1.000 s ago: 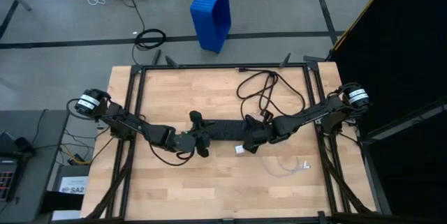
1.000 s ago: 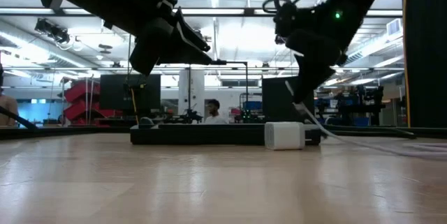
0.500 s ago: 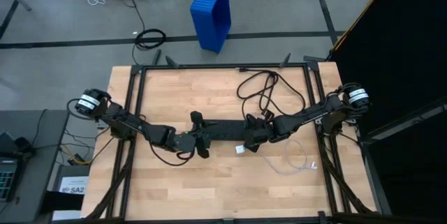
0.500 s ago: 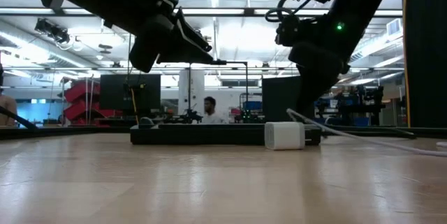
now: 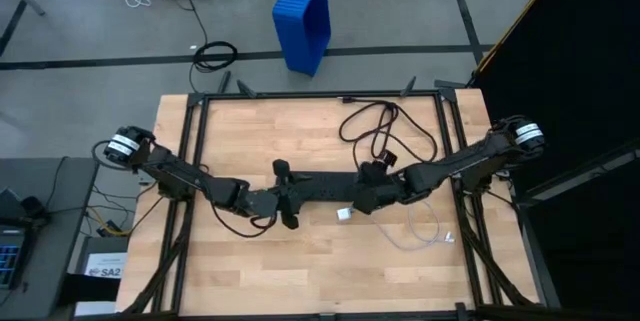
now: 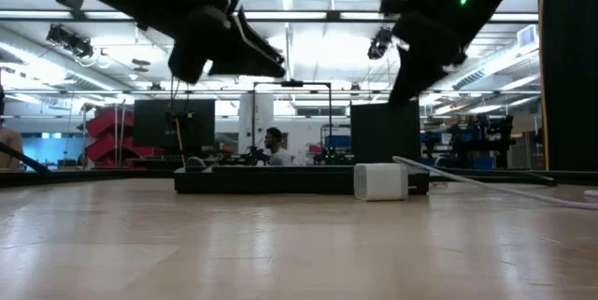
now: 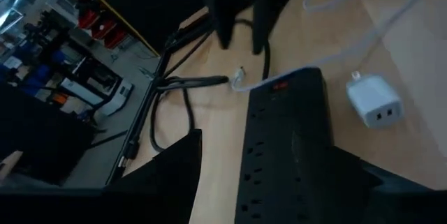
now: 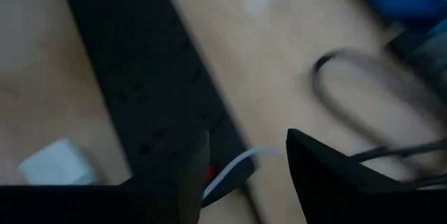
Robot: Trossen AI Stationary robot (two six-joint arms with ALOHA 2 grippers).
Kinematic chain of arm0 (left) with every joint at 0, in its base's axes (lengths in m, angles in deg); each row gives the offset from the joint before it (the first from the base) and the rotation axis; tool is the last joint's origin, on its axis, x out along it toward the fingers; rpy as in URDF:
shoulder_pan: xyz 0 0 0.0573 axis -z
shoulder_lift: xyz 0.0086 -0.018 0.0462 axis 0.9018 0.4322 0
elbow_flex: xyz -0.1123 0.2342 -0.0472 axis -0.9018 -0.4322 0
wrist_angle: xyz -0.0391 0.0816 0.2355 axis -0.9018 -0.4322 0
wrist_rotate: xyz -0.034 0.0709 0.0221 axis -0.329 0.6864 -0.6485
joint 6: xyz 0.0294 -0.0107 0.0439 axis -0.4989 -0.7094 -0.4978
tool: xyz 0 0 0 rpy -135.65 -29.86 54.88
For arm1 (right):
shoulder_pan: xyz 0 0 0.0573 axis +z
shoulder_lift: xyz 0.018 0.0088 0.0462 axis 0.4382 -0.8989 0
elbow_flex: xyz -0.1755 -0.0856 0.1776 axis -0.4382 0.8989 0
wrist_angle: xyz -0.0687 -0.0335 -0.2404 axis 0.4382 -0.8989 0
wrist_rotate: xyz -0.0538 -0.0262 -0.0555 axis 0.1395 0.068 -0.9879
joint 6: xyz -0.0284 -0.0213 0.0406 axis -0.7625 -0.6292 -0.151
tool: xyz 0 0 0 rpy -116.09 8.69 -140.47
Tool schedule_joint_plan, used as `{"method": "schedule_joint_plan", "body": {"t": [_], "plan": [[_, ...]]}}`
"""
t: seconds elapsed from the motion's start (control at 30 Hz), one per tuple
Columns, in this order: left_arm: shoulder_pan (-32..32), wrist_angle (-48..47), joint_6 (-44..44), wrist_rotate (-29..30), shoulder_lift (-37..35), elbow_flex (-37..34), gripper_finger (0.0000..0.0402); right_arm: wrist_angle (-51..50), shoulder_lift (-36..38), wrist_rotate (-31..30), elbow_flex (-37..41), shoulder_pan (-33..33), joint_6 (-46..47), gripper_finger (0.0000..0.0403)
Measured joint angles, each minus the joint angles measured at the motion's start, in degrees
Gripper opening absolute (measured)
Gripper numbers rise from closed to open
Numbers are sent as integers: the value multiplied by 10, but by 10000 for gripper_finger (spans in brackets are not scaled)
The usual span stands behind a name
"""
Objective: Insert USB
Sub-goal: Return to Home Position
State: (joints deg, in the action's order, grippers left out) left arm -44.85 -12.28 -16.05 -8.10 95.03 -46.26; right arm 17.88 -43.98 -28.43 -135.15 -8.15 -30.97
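USB cable [image 5: 424, 229] lies loose on the right side of the table [image 5: 250, 261], one end by the switch end of the power strip [image 5: 320, 185]. A white charger [image 5: 343, 214] sits just beside the strip. The left gripper [image 5: 286, 194] and right gripper [image 5: 366, 189] hover over the strip, fingers apart, holding nothing. A black cord [image 5: 385, 126] loops behind. A sheet [image 5: 100, 261] off the table's left edge reads "SA2".

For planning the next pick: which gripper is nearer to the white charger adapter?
Right. The right gripper is above the power strip, just beside the adapter; the left gripper is farther along the strip.
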Motion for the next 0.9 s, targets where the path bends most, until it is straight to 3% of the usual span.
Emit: {"method": "schedule_joint_plan", "body": {"t": [0.1, 0.2, 0.37, 0.5, 0.7, 0.9], "plan": [[2, -27, 24, 0, -40, 0, 209, 0, 21, -80, 0, 34, -16, 147], [2, -29, 30, 0, -78, 0, 209, 5, 39, -121, 0, 65, -53, 129], [-17, 0, 8, -3, -108, 0, 185, 35, 72, -118, 0, 90, -140, 70], [-59, 1, 15, -38, -119, 0, 131, 51, 105, -96, 0, 91, -180, 12], [-125, -20, 43, -122, -152, 0, 13, 55, 154, -95, 3, 91, -227, 5], [-185, -73, 53, -209, -216, 0, 1, 85, 227, -92, 50, 92, -273, 1]]}}
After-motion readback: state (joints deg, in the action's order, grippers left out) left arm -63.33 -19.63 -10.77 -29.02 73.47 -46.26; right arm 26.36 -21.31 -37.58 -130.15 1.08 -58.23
